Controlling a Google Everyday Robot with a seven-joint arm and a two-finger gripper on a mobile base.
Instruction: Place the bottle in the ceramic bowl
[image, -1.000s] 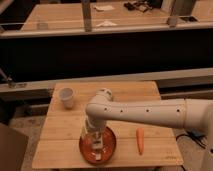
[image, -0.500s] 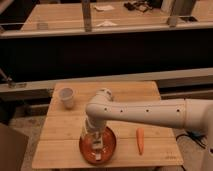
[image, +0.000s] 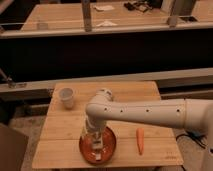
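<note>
1. The round shiny orange-red ceramic bowl (image: 98, 146) sits at the near edge of the wooden table (image: 60, 135).
2. The gripper (image: 96, 146) hangs over the bowl, inside its rim.
3. No bottle can be seen in the bowl, so the job doesn't look done yet.
4. An orange carrot (image: 140, 140) lies right; a white cup (image: 66, 97) stands far left.

No visible change: claw (image: 96, 145) motionless over ceramic bowl (image: 111, 146).

Glossy orange-red ceramic bowl (image: 97, 145) beneath the gripper (image: 97, 146), matt pale wooden table (image: 60, 135), smooth white, probably plastic, arm (image: 145, 112)
</note>
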